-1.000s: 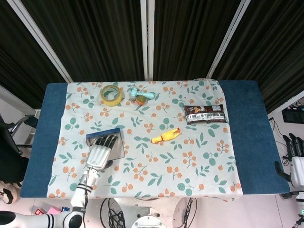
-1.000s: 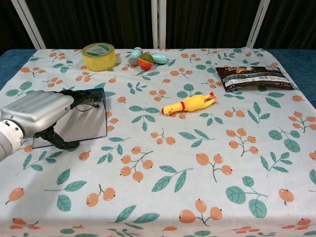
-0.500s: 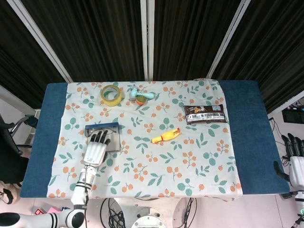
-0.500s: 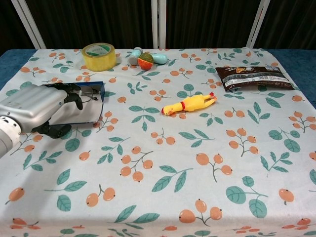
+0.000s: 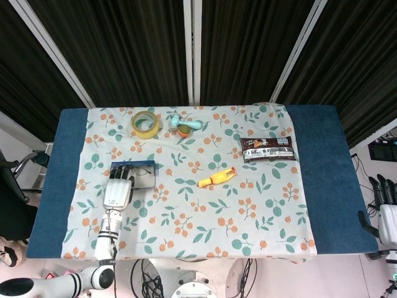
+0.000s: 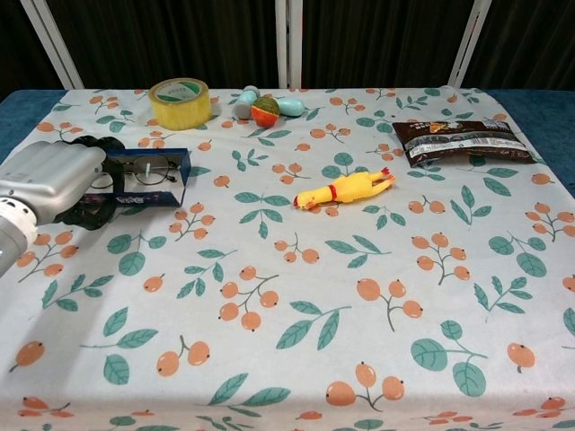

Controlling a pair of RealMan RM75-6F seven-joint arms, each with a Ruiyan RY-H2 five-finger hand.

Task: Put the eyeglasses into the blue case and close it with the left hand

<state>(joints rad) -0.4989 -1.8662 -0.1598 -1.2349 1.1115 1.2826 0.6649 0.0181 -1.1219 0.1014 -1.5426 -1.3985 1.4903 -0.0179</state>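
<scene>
At table's left edge, your left hand (image 6: 49, 180) grips the blue rectangular case (image 6: 144, 179) — black-framed eyeglasses (image 6: 144, 171) lie inside, lid apparently unclosed — fold it shut next.

Eyeglasses (image 6: 144, 171) inside blue case (image 6: 171, 191) — lid open

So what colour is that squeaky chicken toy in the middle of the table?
The chicken toy is yellow with a red collar and red comb; the chest view shows it best.
</scene>
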